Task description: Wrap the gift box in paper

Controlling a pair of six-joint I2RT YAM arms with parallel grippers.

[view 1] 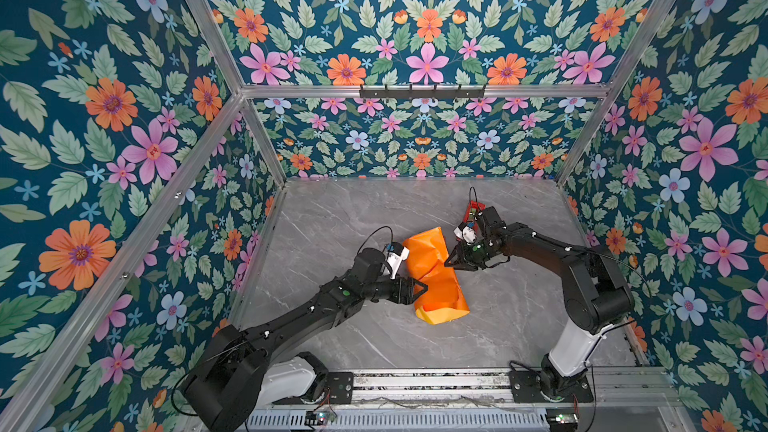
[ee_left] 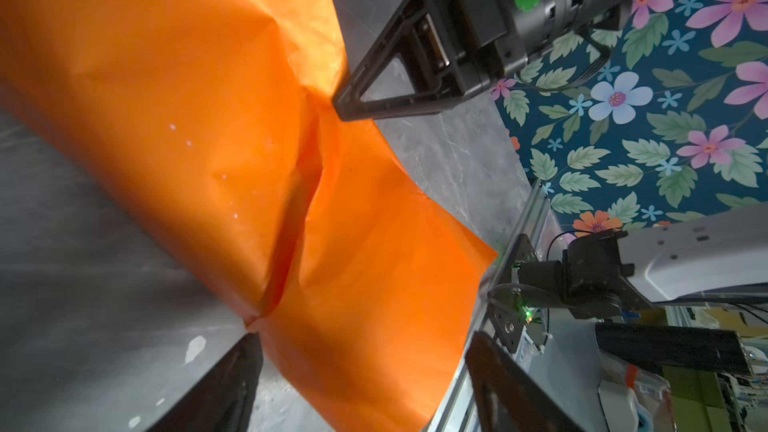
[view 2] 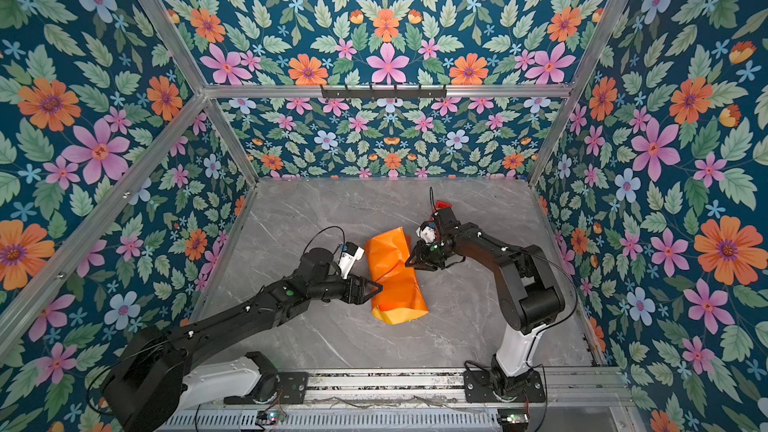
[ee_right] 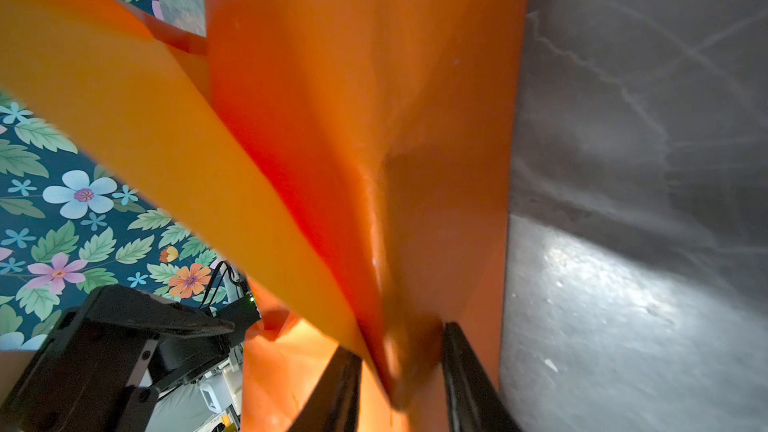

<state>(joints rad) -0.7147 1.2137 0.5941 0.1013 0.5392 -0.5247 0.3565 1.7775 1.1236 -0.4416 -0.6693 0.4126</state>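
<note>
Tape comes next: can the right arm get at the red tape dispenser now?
Probably not yet: the tape dispenser sits close behind its wrist, but the right gripper is shut on the paper.

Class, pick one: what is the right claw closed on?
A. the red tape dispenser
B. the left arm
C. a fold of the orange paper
C: in the right wrist view a raised fold of the paper runs down between the fingers of the right claw, and in both top views its tip meets the paper's edge.
</note>
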